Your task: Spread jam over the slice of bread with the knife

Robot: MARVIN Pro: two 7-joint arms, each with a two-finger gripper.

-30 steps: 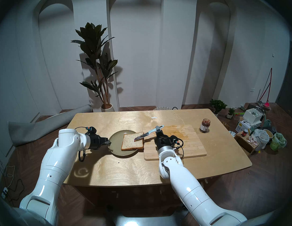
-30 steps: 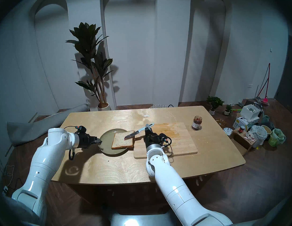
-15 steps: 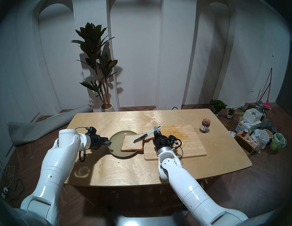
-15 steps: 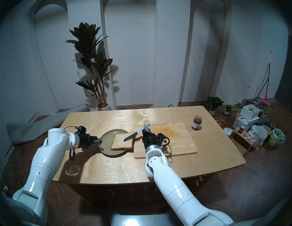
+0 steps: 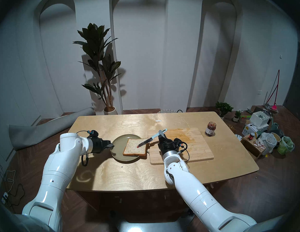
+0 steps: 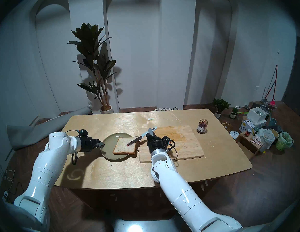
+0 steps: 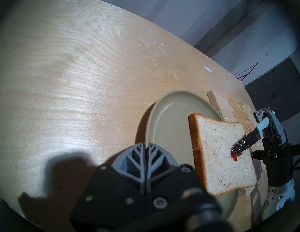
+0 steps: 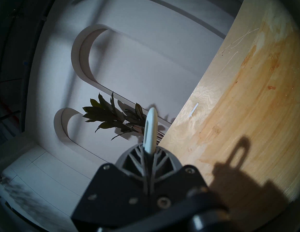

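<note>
- Pale wooden table (image 5: 129, 173), scratched at the far side, in a white-walled room with arched niches (image 5: 139, 47); tall potted plant (image 5: 99, 66) behind, clutter on the floor at right.
- Slice of bread (image 5: 133, 148) on a green plate (image 5: 120, 140), left of a stained cutting board (image 5: 196, 146).
- Right gripper (image 5: 161, 134) clamped on the knife (image 5: 150, 139); blade tip down on the bread with a red blob of jam (image 7: 235, 157).
- Left gripper (image 5: 111, 145) closed at the plate's left rim; grip on it unclear.
- Jam jar (image 5: 210, 128) far right, well apart.
</note>
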